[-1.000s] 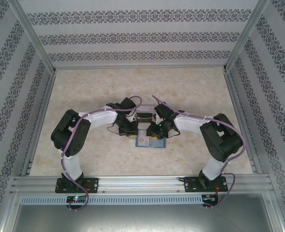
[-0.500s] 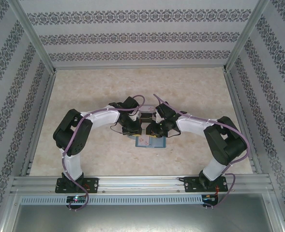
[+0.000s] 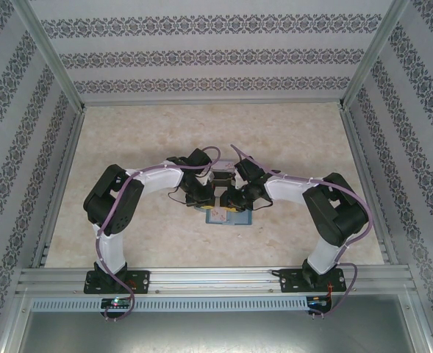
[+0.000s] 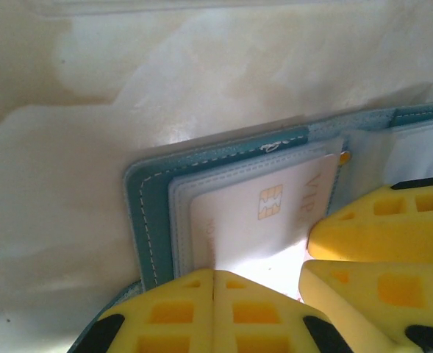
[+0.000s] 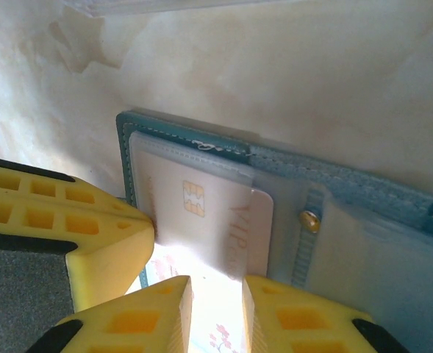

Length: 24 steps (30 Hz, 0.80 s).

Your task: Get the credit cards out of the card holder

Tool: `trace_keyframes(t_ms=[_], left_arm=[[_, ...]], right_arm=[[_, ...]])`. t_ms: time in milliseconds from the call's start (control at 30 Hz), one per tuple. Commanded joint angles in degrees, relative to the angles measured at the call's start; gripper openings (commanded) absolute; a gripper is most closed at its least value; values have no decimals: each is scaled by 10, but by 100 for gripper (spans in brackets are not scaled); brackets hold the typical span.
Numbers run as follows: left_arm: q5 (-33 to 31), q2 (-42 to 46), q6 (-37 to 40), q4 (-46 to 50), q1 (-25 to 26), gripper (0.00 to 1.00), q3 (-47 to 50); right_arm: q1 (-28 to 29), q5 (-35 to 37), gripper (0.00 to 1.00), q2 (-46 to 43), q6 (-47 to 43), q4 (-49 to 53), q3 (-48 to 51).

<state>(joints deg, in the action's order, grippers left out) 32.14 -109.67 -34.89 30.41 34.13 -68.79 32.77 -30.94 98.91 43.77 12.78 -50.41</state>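
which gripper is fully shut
The left gripper: its jaws meet with no gap, while the right gripper has its jaws slightly apart.

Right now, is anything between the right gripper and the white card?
Nothing visible. The card reaches right up to the right gripper, whose jaws stand a little apart. Most of the card sits inside the wallet.

Beige marbled table (image 3: 142, 132) w/ patterned wallpaper walls (image 3: 216, 55) on 3 sides, alu frame (image 3: 201, 278).

A pale marbled table (image 3: 128, 147) sits inside grey-patterned walls (image 3: 216, 55), with aluminium rails (image 3: 216, 278) running along its near edge
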Motion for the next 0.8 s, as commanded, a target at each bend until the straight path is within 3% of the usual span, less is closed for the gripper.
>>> trace_keyframes(t_ms=[0,500,767], left_arm=[[2,-5,-2,-6,4,0,9],[-7,2,-1,4,4,0,7],[-2,-12,4,13,5,0,3]], right_arm=[[3,16,27,2,-2,13,-6],[4,68,33,-12,-26,73,-16],[4,57,36,-35,-19,69,-17]])
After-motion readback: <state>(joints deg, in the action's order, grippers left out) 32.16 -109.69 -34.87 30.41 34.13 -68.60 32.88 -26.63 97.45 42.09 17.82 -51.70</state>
